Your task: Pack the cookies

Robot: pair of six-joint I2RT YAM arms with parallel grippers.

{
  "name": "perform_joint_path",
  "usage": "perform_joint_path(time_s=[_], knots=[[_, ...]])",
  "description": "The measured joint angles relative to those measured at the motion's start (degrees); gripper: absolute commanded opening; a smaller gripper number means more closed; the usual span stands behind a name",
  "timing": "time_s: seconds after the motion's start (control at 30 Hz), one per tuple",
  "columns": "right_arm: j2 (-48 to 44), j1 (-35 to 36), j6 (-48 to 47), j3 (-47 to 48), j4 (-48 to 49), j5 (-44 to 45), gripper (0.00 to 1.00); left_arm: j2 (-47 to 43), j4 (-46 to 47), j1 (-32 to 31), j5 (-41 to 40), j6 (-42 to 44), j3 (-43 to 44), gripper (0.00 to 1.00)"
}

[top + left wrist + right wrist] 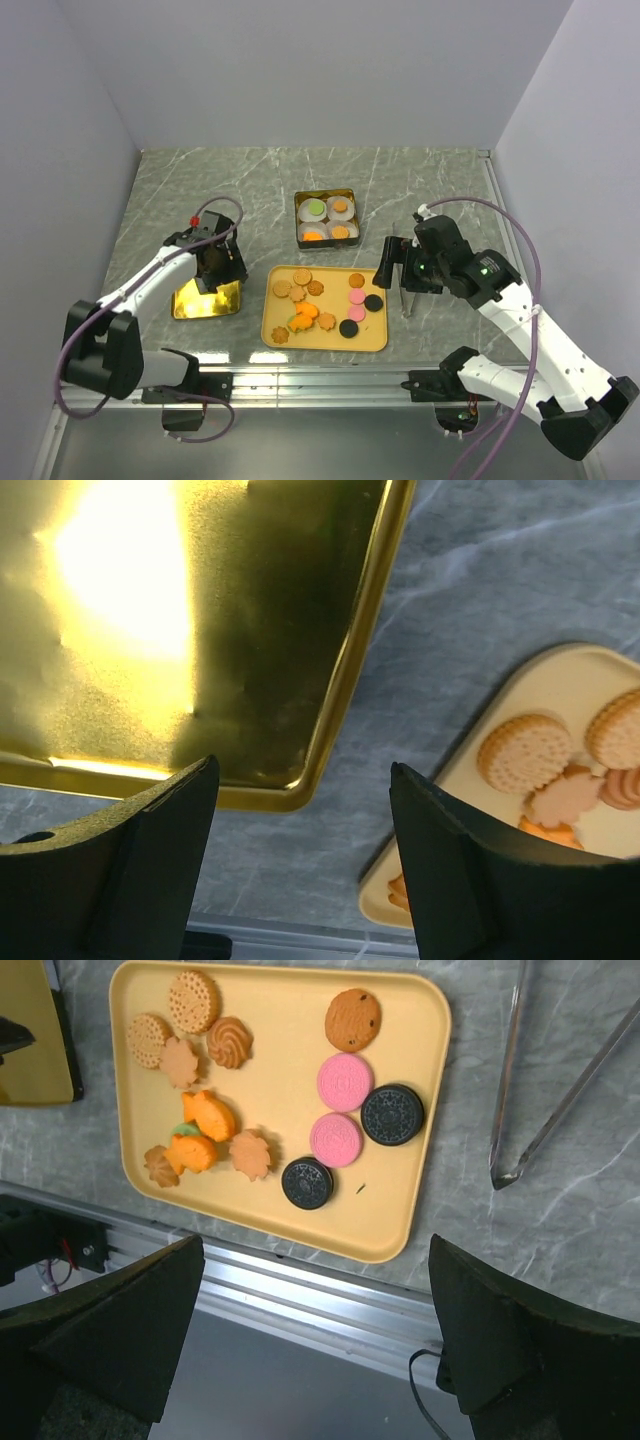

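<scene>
The cookies (pixel 325 305) sit on the tray (pixel 332 284) just left of the right tool (pixel 393 268), tongs (pixel 404 300) beside it; right tool and left tool (pixel 218 268) both gape wide, empty

Grey marble table (pixel 200 190): yellow tray (pixel 335 272), gold lid (pixel 207 300), square tin (pixel 325 243), tongs (pixel 404 295).
</scene>
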Motion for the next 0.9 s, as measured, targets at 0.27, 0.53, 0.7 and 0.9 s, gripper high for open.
perform_joint_path(time_s=[0.27,0.53,0.7,0.9], knots=[[0.11,0.0,-1.31,0.55,-0.26,0.9,1.0,6.36,1.88,-0.98,-2.08,1.57,1.79,0.64],[1.55,0.04,-2.62,0.55,0.28,0.87,1.0,12.72,2.73,-6.58,-6.6,1.4,2.75,0.57],[3.08,0.04,-4.31,0.55,0.35,0.94,1.0,17.7,2.82,-8.28,-8.57,1.05,4.13,0.41],[4.15,0.04,-5.68,0.55,0.39,1.01,1.0,19.69,3.34,-8.44,-9.07,1.11,5.62,0.15]])
